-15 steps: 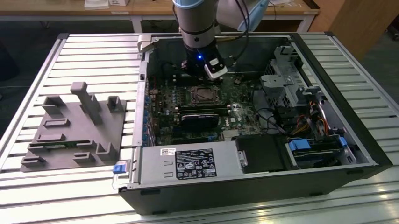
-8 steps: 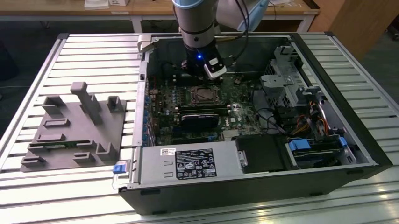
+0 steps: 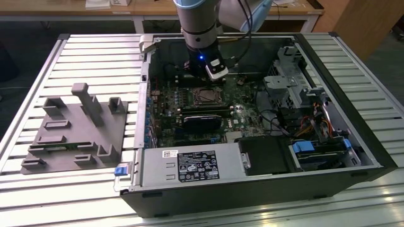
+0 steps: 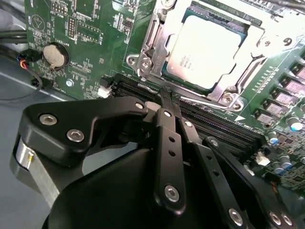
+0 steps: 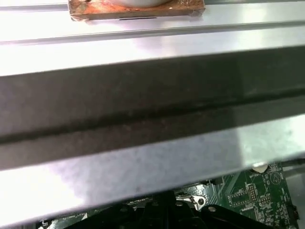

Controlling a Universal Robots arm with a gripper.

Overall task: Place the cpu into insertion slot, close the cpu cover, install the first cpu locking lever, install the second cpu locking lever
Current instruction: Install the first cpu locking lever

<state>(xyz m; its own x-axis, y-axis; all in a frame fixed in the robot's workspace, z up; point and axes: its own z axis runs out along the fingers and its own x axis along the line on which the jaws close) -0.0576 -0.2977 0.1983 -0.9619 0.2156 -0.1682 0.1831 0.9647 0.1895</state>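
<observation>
Across the exterior view, a slatted metal tabletop, carrying an open black computer case laid on its side. To the exterior view's left of the case, a grey moulded fixture with upright posts, resting on the slats. Inside the case, a green circuit board, a labelled power supply along the near edge, and drive bays with blue tabs toward the exterior view's right.

Reaching down into the case from above, the arm, wrist just beyond the socket. In the second wrist view, the gripper black and jointed, jaws brought together to a narrow tip, nothing seen clamped between them. Tip poised right at the near edge of the socket, close to a thin silvery locking lever running along that edge; contact with the lever or frame impossible to tell.

On the board, the insertion slot, silvery rim showing at its corner. Over it, the cpu cover lying flat and closed, window framing the chip. Seated within, the cpu, pale metal top facing up, level in the socket. Beside the socket, long black memory slots, and off to one side a round coin battery.
</observation>
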